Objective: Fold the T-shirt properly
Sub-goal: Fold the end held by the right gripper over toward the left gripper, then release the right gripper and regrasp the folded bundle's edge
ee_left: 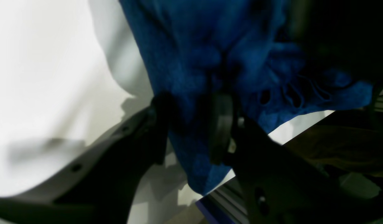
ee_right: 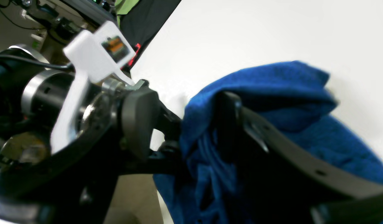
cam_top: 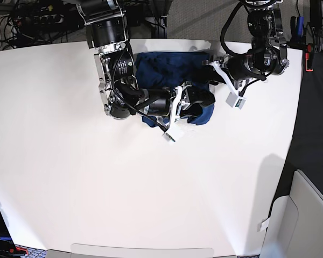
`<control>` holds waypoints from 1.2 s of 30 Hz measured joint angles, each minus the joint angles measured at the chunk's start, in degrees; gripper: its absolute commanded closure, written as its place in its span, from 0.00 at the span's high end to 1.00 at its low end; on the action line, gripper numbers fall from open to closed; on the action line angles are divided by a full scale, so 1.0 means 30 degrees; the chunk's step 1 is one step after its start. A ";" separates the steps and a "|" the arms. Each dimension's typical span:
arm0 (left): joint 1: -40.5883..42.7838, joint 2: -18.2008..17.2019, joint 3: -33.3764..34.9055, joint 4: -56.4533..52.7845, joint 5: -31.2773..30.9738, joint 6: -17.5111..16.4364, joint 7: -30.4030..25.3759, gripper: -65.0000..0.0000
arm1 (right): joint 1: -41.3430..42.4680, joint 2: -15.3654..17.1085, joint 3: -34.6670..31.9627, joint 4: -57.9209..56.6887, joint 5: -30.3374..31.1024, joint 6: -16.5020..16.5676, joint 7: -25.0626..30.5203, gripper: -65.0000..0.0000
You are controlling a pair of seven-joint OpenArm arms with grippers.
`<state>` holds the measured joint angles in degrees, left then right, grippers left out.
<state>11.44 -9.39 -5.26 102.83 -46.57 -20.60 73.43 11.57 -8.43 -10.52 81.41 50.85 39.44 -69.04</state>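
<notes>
The dark blue T-shirt point(cam_top: 169, 67) lies bunched at the near middle of the white table point(cam_top: 97, 177). My left gripper point(cam_top: 214, 72) is at its left edge. In the left wrist view the left gripper point(ee_left: 191, 124) is shut on a fold of the T-shirt point(ee_left: 185, 62), and cloth hangs down below the fingers point(ee_left: 221, 130). My right gripper point(cam_top: 196, 103) is at the shirt's far left corner. In the right wrist view the right gripper point(ee_right: 185, 124) stands open. The T-shirt point(ee_right: 272, 87) drapes over one finger, and a gap shows beside the grey pad point(ee_right: 138, 121).
The table's left edge point(cam_top: 296, 107) runs close to the left arm point(cam_top: 258, 54), with a dark drape beyond it. Cables and equipment point(cam_top: 37, 16) line the near side. A grey chair point(cam_top: 301, 215) stands at the far left. A metal frame rail point(ee_left: 222, 199) shows beyond the table edge.
</notes>
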 measured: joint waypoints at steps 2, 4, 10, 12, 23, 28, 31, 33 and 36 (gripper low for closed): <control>0.0000 0.0000 0.0000 0.0000 -0.0007 0.0000 -0.0007 0.32 | -0.0007 0.0007 0.0029 0.1486 0.0044 -0.0007 -0.0036 0.50; 0.0000 0.0000 0.0000 0.0000 -0.0007 0.0000 -0.0007 0.32 | 0.0080 -0.0015 0.0153 0.3089 0.0277 0.0036 0.0109 0.50; 0.0000 -0.0044 0.0000 0.0000 0.0000 0.0000 0.0000 0.32 | -0.1202 0.1916 0.2178 0.5544 -0.0036 0.0022 -0.0022 0.50; 0.0000 -0.0044 0.0000 0.0000 0.0000 0.0000 -0.0007 0.32 | -0.1843 0.3337 0.2907 0.6484 -0.0459 0.0000 -0.0277 0.50; -0.0058 0.0058 0.0000 0.0000 0.0015 0.0000 0.0000 0.32 | -0.5180 0.6477 0.3300 0.9930 -0.0954 0.0080 -0.0036 0.50; -0.0066 0.0051 0.0000 0.0000 0.0007 0.0000 0.0000 0.32 | -0.5217 0.6455 0.3308 0.9952 -0.1865 0.0073 0.0102 0.50; -0.0058 0.0051 0.0007 0.0000 0.0007 0.0000 -0.0007 0.32 | -0.5180 0.6375 0.3300 0.9945 -0.3140 0.0073 0.0095 0.50; -0.0066 0.0058 0.0000 0.0000 0.0007 0.0000 0.0000 0.32 | -0.5180 0.5967 0.3300 0.9923 -0.4175 0.0073 0.0102 0.50; -0.0058 0.0051 0.0000 0.0000 0.0007 0.0000 0.0000 0.32 | -0.5173 0.5486 0.3104 0.9799 -0.5027 0.0080 0.0160 0.50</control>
<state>11.27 -9.23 -5.26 102.83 -46.54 -20.60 73.43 -3.95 8.03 -1.21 110.80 35.77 39.68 -68.55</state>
